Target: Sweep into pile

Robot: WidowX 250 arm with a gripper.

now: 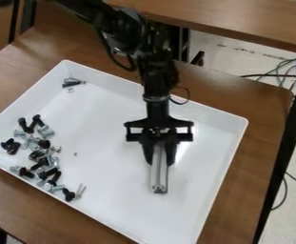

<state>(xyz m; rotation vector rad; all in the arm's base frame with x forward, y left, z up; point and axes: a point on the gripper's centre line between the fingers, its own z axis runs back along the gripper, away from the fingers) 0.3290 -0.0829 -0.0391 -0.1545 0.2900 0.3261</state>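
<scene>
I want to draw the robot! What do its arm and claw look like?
Its arm is black and chunky, with dark looping cables and a grey band above the claw. The claw is black: a wide frame, two tapering fingers.

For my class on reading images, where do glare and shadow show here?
Camera view: a bright glare patch on the white tray, at the image right of the black gripper; no hard-edged shadow stands out around the loose screws.
</scene>
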